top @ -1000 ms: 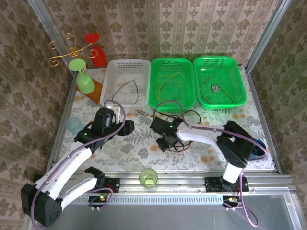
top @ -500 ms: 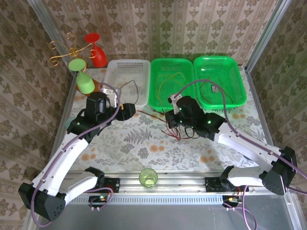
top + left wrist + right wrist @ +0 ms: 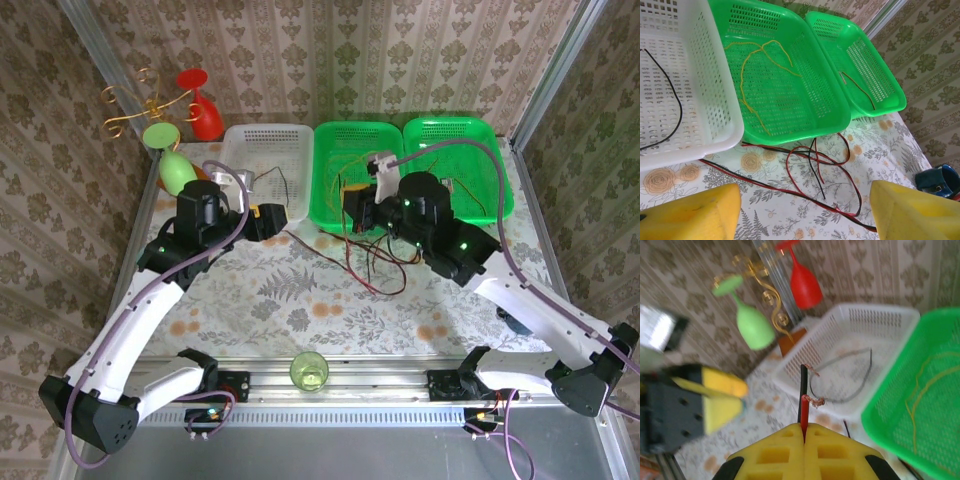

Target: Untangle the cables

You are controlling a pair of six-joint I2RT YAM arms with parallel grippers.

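Cables [image 3: 372,268]: red and black strands loop on the bench [image 3: 280,300] before the middle basket [image 3: 320,170]. Right fingers [image 3: 790,445], pressed together, pinch a red and a black end; I judge this draws them out of the knot. Left fingers [image 3: 695,215], spread and holding nothing, hover near the white basket [image 3: 265,128], ready to pin slack. A second ago I had the right fingers low over the tangle; now they are raised at the basket's front.

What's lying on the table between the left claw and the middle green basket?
Left wrist view: looped red and black cables lie on the tablecloth between the open left claw and the near wall of the middle green basket.
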